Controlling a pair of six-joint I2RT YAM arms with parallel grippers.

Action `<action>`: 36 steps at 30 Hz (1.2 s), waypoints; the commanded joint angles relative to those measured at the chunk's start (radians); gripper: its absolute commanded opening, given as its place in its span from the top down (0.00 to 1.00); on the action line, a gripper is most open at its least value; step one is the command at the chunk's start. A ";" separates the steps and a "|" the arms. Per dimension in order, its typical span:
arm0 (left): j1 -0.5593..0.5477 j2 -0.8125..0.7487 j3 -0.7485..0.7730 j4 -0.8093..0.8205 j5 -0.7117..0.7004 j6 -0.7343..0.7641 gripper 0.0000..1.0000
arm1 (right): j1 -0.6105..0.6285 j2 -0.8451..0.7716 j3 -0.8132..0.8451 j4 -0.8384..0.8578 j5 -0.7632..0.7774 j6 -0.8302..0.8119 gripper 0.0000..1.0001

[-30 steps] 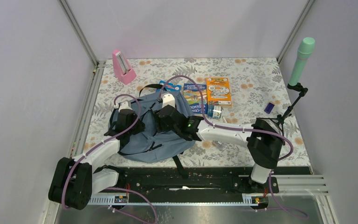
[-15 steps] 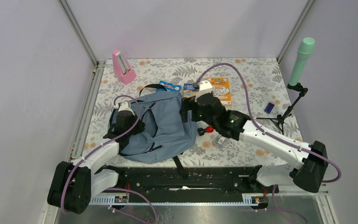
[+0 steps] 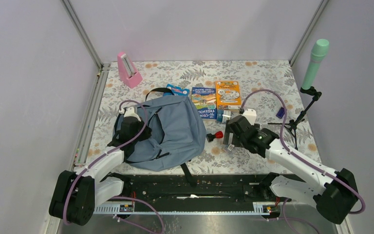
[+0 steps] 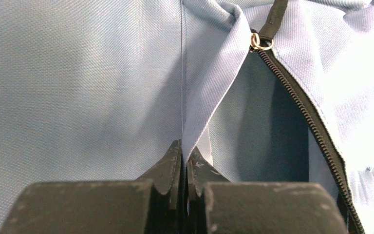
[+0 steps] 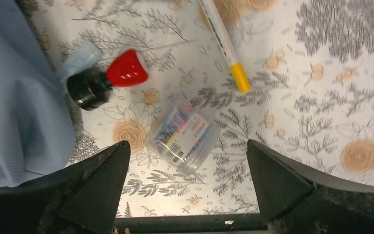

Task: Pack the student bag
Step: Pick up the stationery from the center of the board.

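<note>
The student bag [image 3: 173, 131] lies flat on the table left of centre, a grey-blue backpack with black straps. My left gripper [image 3: 145, 130] is shut on a fold of its fabric [image 4: 209, 97] beside the open zipper [image 4: 302, 109]; in the left wrist view the jaws [image 4: 185, 157] pinch the cloth edge. My right gripper [image 3: 230, 139] is open, low over the table to the right of the bag. A small clear pack of pens [image 5: 182, 136] lies on the table between its fingertips [image 5: 187, 145], untouched.
A red and black capped item [image 5: 109, 80] and a white pen with a yellow end [image 5: 226, 46] lie near the clear pack. Blue book [image 3: 203, 102] and orange book [image 3: 228, 95] sit behind. Pink metronome [image 3: 128, 70] back left; green microphone on a stand [image 3: 315, 63] right.
My right arm has swung from over the bag to the table on its right, and its jaws have opened wide. The left gripper has kept its hold.
</note>
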 commanded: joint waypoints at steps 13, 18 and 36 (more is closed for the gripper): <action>0.007 -0.064 -0.033 0.087 0.001 0.016 0.99 | -0.003 -0.005 -0.101 0.049 -0.043 0.279 0.01; 0.007 -0.065 -0.033 0.089 0.000 0.016 0.99 | -0.003 0.059 -0.104 0.042 -0.032 0.305 0.01; 0.007 -0.064 -0.032 0.093 -0.004 0.017 0.98 | 0.037 0.168 -0.105 0.150 -0.062 0.284 0.25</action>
